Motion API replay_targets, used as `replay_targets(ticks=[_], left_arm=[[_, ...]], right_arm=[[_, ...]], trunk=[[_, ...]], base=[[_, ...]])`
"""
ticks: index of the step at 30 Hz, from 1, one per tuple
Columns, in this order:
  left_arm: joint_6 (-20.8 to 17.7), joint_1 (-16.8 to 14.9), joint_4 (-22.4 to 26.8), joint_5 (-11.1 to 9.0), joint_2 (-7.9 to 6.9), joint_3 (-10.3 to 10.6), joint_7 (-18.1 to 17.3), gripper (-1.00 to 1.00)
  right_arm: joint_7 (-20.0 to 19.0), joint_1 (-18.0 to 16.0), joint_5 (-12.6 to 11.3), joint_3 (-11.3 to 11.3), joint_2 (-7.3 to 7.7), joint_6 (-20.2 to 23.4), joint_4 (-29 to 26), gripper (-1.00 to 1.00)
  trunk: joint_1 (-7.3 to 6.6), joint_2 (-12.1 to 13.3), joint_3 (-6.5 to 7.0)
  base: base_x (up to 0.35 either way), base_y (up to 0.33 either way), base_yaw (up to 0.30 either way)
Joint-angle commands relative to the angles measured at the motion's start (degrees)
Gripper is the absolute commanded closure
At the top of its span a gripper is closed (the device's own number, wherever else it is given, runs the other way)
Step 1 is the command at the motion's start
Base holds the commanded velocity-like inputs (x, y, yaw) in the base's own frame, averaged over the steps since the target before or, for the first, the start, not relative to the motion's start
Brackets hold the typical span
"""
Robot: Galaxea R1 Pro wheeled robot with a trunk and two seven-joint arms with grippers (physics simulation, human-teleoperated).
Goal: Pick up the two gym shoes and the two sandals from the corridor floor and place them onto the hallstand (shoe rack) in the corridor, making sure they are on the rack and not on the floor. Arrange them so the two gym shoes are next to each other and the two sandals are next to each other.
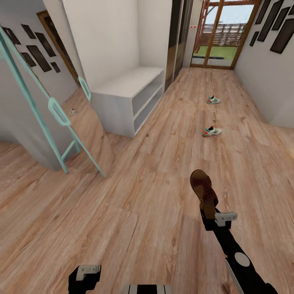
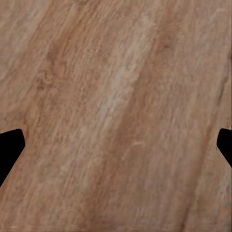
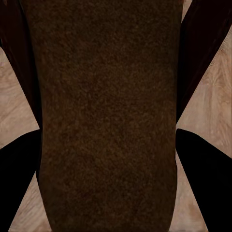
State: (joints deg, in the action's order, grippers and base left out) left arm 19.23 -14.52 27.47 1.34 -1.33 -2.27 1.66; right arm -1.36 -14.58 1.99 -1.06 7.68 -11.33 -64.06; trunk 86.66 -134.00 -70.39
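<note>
My right gripper [image 1: 209, 215] is shut on a dark brown sandal [image 1: 203, 191], held above the corridor floor [image 1: 155, 171] with its toe pointing away from me. In the right wrist view the sandal's sole [image 3: 106, 121] sits between the two dark fingers [image 3: 205, 188]. Two gym shoes lie on the floor further down the corridor, one nearer [image 1: 211, 131] and one farther [image 1: 213, 99]. The hallstand [image 1: 130, 96], a low white unit with open shelves, stands against the left wall. My left gripper [image 2: 116, 145] is open over bare floor, low at the picture's bottom in the head view [image 1: 85, 274].
A tilted mirror with a teal frame [image 1: 61, 118] leans left of the hallstand, showing a shoe's reflection [image 1: 73, 111]. A glass door [image 1: 220, 36] closes the corridor's far end. Dark picture frames [image 1: 281, 28] hang on the right wall. Wood floor stretches between me and the hallstand.
</note>
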Motion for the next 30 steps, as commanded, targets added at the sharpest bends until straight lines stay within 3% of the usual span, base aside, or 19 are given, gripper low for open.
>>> replay_targets(ticks=[1,12,30], left_arm=[[0.2,0.0,0.0,0.2,0.01,0.0,0.2,-1.0],[0.2,-0.1,-0.1,0.1,-0.01,0.0,0.2,-1.0],[0.2,0.0,-0.1,-0.2,-0.05,0.0,0.2,-1.0]], right_arm=[[-0.1,0.0,0.2,-0.1,0.01,-0.2,0.0,1.0],[-0.1,0.0,0.2,-0.1,0.05,-0.1,0.1,1.0],[-0.1,0.0,0.2,-0.1,0.17,-0.1,0.2,1.0]], trunk=[[-0.04,0.0,0.04],[-0.04,0.0,0.89],[-0.04,0.0,2.39]], base=[[-0.323,-0.032,0.183],[-0.319,-0.015,0.147],[-0.014,-0.006,0.128]])
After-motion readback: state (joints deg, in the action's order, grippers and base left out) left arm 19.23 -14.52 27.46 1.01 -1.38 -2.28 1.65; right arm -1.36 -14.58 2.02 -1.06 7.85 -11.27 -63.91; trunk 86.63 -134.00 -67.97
